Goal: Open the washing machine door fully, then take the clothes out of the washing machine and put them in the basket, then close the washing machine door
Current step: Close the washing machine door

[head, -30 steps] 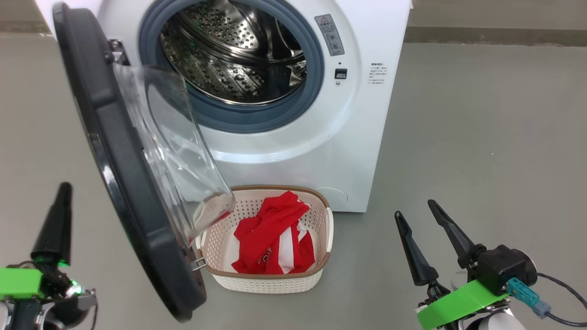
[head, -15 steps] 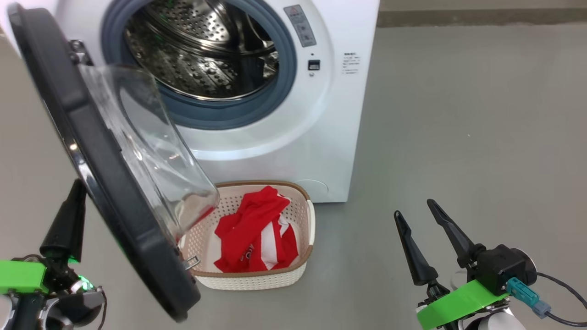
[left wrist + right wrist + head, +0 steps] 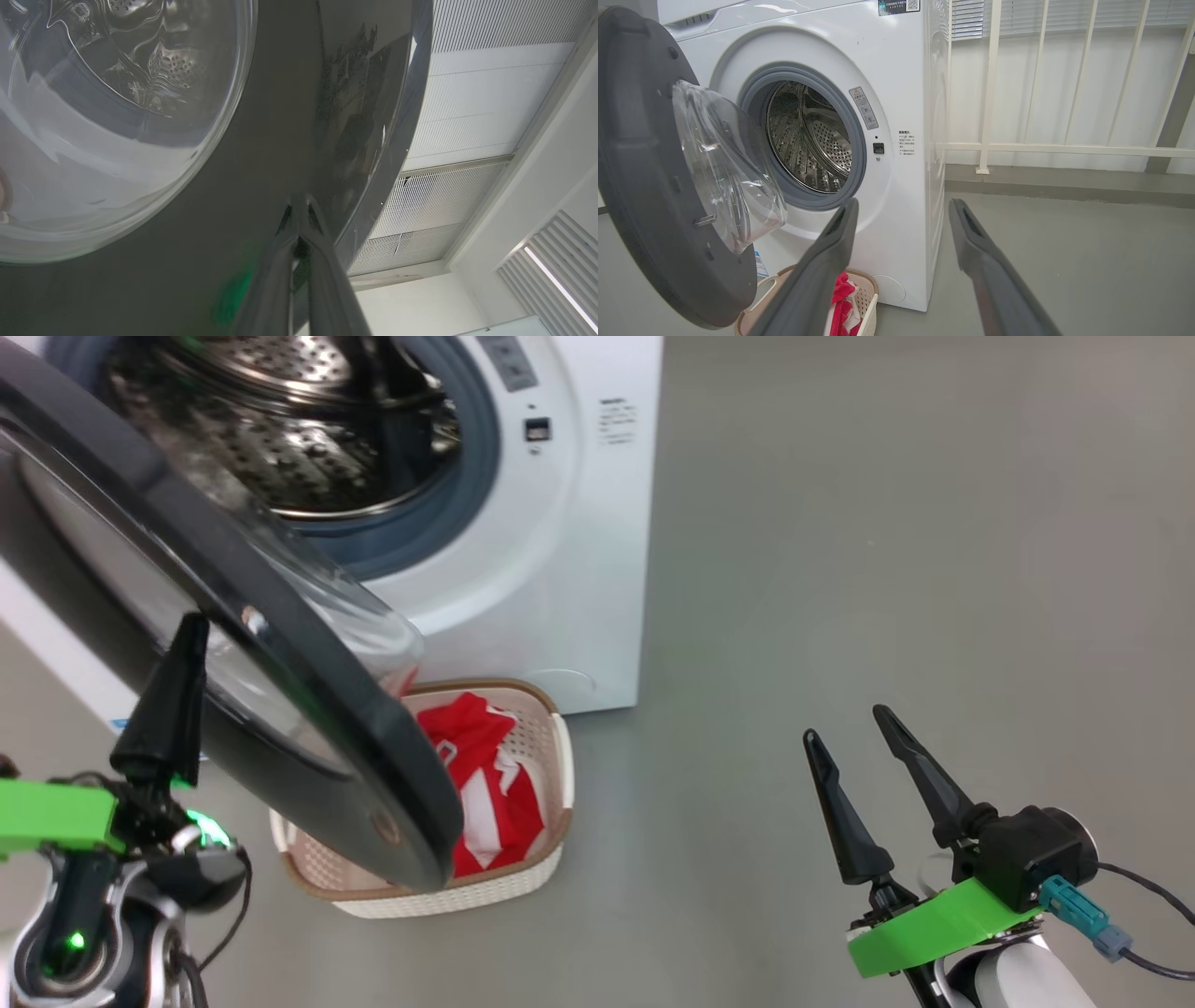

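Left wrist view sets the left gripper (image 3: 299, 210), its fingers pressed together and holding nothing, tip-first against the glossy outer rim of the washing machine door (image 3: 280, 116). To close it well, push on that rim rather than the glass and follow the hinge arc until the latch meets the washing machine (image 3: 579, 569). Right wrist view shows what that one hides. The drum (image 3: 808, 140) looks empty, and the door's lower edge stands near the basket (image 3: 560, 775), where the clothes (image 3: 476, 756) lie. The right gripper (image 3: 846, 723) hovers spread and empty over the floor (image 3: 887, 523).
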Controlling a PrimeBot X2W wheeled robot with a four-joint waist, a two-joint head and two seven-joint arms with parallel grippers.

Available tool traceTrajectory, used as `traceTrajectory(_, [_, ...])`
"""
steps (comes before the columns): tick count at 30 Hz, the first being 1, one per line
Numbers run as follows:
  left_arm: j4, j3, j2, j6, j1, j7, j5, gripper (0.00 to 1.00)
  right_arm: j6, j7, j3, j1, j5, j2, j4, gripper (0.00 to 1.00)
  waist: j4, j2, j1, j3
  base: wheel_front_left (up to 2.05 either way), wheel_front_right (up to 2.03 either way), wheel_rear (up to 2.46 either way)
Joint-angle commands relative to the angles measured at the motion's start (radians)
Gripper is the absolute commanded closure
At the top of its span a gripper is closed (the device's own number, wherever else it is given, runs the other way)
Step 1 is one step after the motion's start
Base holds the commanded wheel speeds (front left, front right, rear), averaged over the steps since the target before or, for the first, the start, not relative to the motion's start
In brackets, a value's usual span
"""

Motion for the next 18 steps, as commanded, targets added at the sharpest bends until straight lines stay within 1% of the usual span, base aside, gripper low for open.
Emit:
traceTrajectory(1, [-0.015, 0.014, 0.015, -0.018, -0.056, -0.005, -0.007, 1.00, 0.007, -0.006, 0.022, -0.037, -0.004, 0.002, -0.030, 0.00, -0.051, 0.0000, 0.0000, 0.041, 0.00, 0.00, 0.00])
traceTrajectory(4, [0.004, 0.010, 0.015, -0.023, -0.091, -0.016, -0.004, 1.00, 0.007, -0.006, 0.017, -0.043, -0.003, 0.002, -0.035, 0.00, -0.079, 0.0000, 0.0000, 0.059, 0.00, 0.00, 0.00])
traceTrajectory(11, [0.059, 0.015, 0.015, -0.027, -0.175, -0.047, -0.008, 1.00, 0.007, -0.006, 0.014, -0.054, -0.002, 0.002, -0.044, 0.00, -0.119, 0.0000, 0.0000, 0.090, 0.00, 0.00, 0.00])
traceTrajectory(18, [0.149, -0.002, 0.028, -0.039, -0.292, -0.091, 0.041, 1.00, 0.007, -0.006, 0.012, -0.075, -0.006, 0.002, -0.061, 0.00, -0.138, 0.0000, 0.0000, 0.139, 0.00, 0.00, 0.00])
